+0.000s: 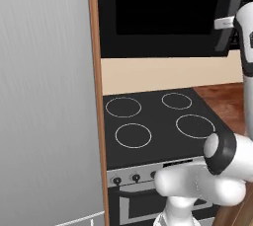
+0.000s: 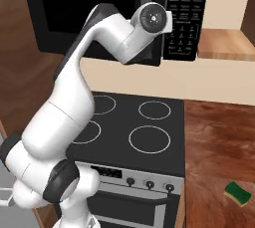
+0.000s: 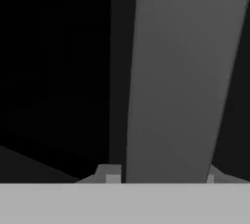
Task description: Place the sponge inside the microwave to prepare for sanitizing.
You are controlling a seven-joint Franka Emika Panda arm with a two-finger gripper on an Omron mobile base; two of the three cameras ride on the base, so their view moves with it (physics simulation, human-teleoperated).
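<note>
The black microwave (image 1: 163, 13) hangs above the stove, and its keypad panel (image 2: 184, 13) has white markings. In the hand view its long grey bar handle (image 3: 180, 71) runs up between my two fingertips, and my gripper (image 3: 161, 174) is shut on it. From the left base view, the hand (image 1: 225, 22) meets the door's right edge at the handle (image 1: 238, 3). The arm's wrist (image 2: 152, 18) covers the handle in the right base view. The sponge (image 2: 237, 192), yellow with a green top, lies flat on the wooden counter (image 2: 219, 137), low and right of the stove, far from the gripper.
A black four-ring stove (image 1: 158, 121) with front knobs (image 2: 149, 184) sits under the microwave. A tall grey panel with a wooden edge (image 1: 94, 96) stands left of it. A wooden shelf (image 2: 224, 43) is right of the microwave.
</note>
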